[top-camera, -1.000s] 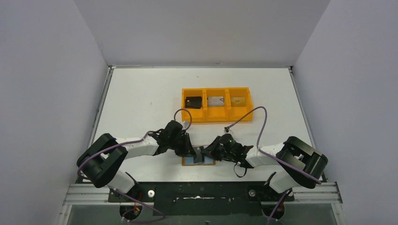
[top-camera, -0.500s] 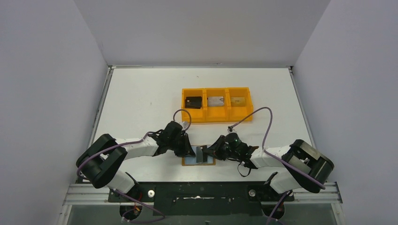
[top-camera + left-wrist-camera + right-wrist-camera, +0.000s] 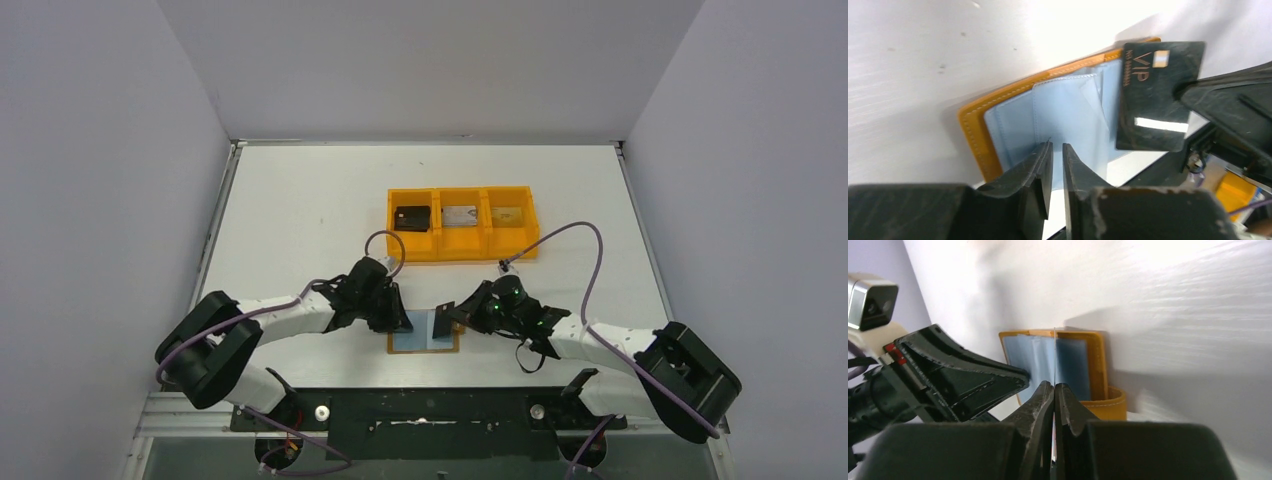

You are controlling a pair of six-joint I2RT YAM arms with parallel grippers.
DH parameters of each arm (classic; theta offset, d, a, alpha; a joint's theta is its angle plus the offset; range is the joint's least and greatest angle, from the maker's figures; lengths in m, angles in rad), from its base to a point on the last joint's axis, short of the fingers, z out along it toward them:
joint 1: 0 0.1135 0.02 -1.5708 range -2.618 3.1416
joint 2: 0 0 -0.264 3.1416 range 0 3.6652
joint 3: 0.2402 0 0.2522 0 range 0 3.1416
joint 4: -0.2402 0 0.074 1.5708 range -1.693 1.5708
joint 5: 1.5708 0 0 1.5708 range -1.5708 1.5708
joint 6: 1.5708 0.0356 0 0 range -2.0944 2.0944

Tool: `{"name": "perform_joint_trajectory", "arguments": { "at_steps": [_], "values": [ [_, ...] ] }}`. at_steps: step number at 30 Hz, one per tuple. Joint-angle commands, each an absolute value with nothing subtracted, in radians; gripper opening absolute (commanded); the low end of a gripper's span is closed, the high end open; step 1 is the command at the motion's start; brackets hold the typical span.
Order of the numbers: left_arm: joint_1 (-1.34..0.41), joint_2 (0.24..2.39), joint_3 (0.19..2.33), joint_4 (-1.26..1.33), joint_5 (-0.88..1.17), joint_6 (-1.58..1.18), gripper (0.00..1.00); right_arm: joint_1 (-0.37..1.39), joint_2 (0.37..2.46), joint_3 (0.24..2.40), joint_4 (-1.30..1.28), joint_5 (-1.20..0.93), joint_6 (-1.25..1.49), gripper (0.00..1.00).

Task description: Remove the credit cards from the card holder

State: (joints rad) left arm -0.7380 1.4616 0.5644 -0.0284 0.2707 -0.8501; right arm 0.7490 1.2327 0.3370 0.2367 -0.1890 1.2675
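The right gripper (image 3: 1054, 387) clamps the card (image 3: 1158, 95) on edge over the wallet (image 3: 973, 130), long side along its fold. The left gripper (image 3: 1055, 150), fingers almost together, is at the wallet's left half.

The card holder (image 3: 973, 135) was tan-orange with pale stitching and light blue pockets. The credit card (image 3: 1158, 95) was glossy black with gold VIP lettering. Farther off, the tray (image 3: 463, 257) was bright orange.
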Motion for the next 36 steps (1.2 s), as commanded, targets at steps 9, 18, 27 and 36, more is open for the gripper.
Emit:
{"name": "perform_joint_trajectory", "arguments": {
  "at_steps": [9, 18, 27, 36],
  "values": [
    [-0.696, 1.286, 0.653, -0.306, 0.025, -0.770, 0.36, 0.729, 1.098, 0.458, 0.051, -0.121, 1.133, 0.00],
    [-0.668, 1.246, 0.630, -0.301, 0.052, -0.758, 0.51, 0.781, 1.167, 0.508, 0.085, -0.133, 1.127, 0.00],
    [-0.661, 1.311, 0.551, -0.186, 0.213, -0.775, 0.48, 0.838, 1.333, 0.555, 0.100, -0.121, 1.140, 0.00],
    [-0.656, 1.358, 0.519, -0.113, 0.281, -0.799, 0.49, 0.867, 1.460, 0.517, 0.151, -0.130, 1.203, 0.00]
  ]
}}
